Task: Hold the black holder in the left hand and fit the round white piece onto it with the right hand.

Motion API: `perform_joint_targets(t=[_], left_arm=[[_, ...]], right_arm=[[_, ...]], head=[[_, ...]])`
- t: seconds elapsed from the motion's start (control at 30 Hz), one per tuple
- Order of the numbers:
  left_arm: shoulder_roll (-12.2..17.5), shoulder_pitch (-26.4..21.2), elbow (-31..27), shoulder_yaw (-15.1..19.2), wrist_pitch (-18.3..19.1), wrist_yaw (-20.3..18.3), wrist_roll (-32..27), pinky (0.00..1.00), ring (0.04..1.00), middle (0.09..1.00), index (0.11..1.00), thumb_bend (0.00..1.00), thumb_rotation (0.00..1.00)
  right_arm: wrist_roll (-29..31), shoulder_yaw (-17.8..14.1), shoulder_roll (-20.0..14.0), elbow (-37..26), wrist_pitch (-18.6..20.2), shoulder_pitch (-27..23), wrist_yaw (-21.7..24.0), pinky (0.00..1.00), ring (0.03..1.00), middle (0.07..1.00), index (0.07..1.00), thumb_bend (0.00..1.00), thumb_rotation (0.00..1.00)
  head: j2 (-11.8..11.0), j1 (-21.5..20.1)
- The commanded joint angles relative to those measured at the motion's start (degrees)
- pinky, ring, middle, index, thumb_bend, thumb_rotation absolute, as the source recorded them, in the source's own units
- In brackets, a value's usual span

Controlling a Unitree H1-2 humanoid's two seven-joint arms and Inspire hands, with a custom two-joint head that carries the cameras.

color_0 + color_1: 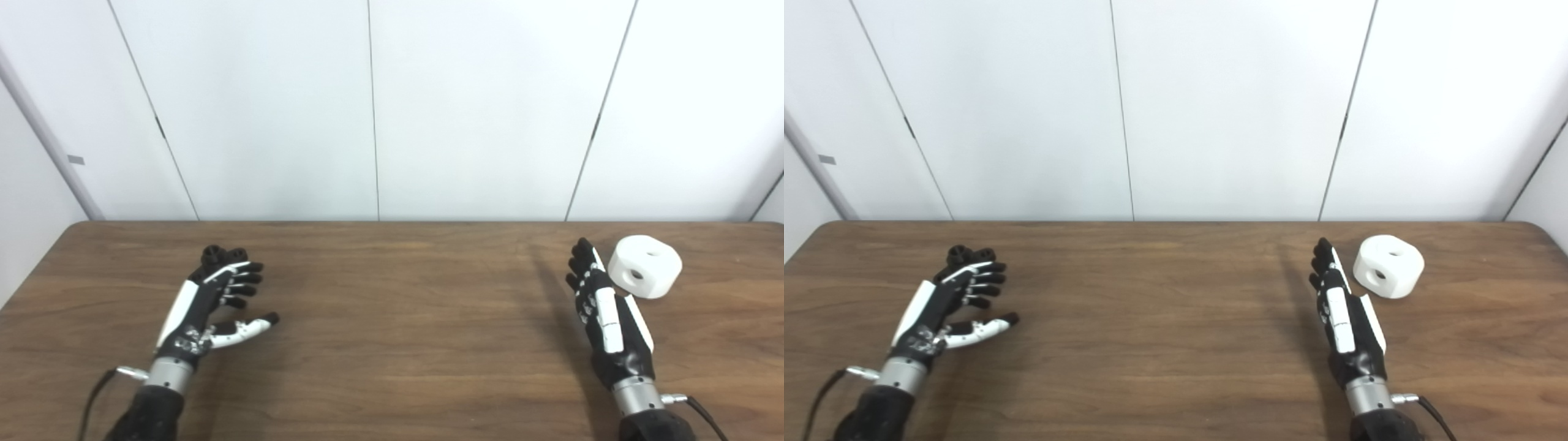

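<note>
The black holder (222, 254) lies on the wooden table just beyond my left hand (211, 303), mostly hidden behind the fingertips. That hand is open, fingers spread and thumb out to the right, holding nothing. The round white piece (647, 266), a thick disc with a hole in its side and one on top, rests at the far right of the table. My right hand (603, 312) stands edge-on just left of it, fingers straight and open, a small gap between fingers and piece.
The brown table (392, 343) spans the view, with its far edge against a white panelled wall (373, 110). Cables trail from both wrists near the bottom edge.
</note>
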Motion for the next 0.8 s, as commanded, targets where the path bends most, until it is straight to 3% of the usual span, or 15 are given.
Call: perform_joint_targets(t=[0.0, 0.33, 0.37, 0.4, 0.5, 0.6, 0.67, 0.77], left_arm=[[1.87, -2.14, -1.92, 1.05, -1.57, 2.26, 1.38, 0.65, 0.715, 0.747, 0.742, 0.71, 0.06], [1.93, -3.48, 0.66, 5.56, -9.68, 11.03, 2.90, 0.57, 0.623, 0.633, 0.597, 0.72, 0.03], [1.87, -3.69, 1.31, 5.89, -11.11, 12.37, 3.35, 0.56, 0.613, 0.624, 0.535, 0.60, 0.05], [1.93, -3.91, 2.07, 6.12, -12.53, 13.82, 4.06, 0.56, 0.611, 0.623, 0.515, 0.56, 0.05], [2.20, -4.36, 3.59, 6.55, -14.58, 17.13, 6.36, 0.53, 0.619, 0.650, 0.496, 0.52, 0.06], [2.31, -4.72, 4.72, 6.90, -14.96, 20.08, 8.27, 0.53, 0.654, 0.682, 0.497, 0.52, 0.06], [2.49, -4.95, 5.37, 7.05, -14.33, 21.33, 9.38, 0.57, 0.702, 0.725, 0.619, 0.66, 0.07], [3.40, -5.39, 6.89, 6.75, -13.70, 21.92, 10.84, 0.62, 0.744, 0.766, 0.728, 0.76, 0.09]], right_arm=[[0.25, 0.45, 1.39, 0.80, 0.26, 2.31, -0.53, 1.00, 1.000, 1.000, 1.000, 0.53, 1.00], [1.07, 0.47, 1.94, 0.85, 0.43, 2.13, -0.12, 1.00, 1.000, 1.000, 1.000, 0.48, 1.00], [1.05, 0.49, 1.97, 0.74, 0.53, 2.17, -0.12, 1.00, 1.000, 1.000, 1.000, 0.47, 1.00], [1.12, 0.50, 1.99, 0.70, 0.66, 2.18, -0.06, 1.00, 1.000, 1.000, 1.000, 0.47, 1.00], [1.32, 0.51, 2.02, 0.69, 0.79, 2.16, 0.12, 1.00, 1.000, 1.000, 1.000, 0.48, 1.00], [0.96, 0.59, 1.89, 0.88, 0.68, 2.10, 0.13, 1.00, 1.000, 1.000, 1.000, 0.46, 1.00], [1.60, 0.49, 1.90, 0.88, 1.09, 2.09, 0.45, 1.00, 1.000, 1.000, 1.000, 0.45, 1.00], [1.50, 0.52, 1.79, 1.13, 1.07, 1.96, 0.47, 1.00, 1.000, 1.000, 1.000, 0.46, 1.00]], head=[[0.13, -0.06], [-0.01, -0.49], [0.00, -0.48], [-0.02, -0.51], [-0.06, -0.37], [-0.16, 0.08], [-0.22, 0.28], [-0.31, 0.67]])
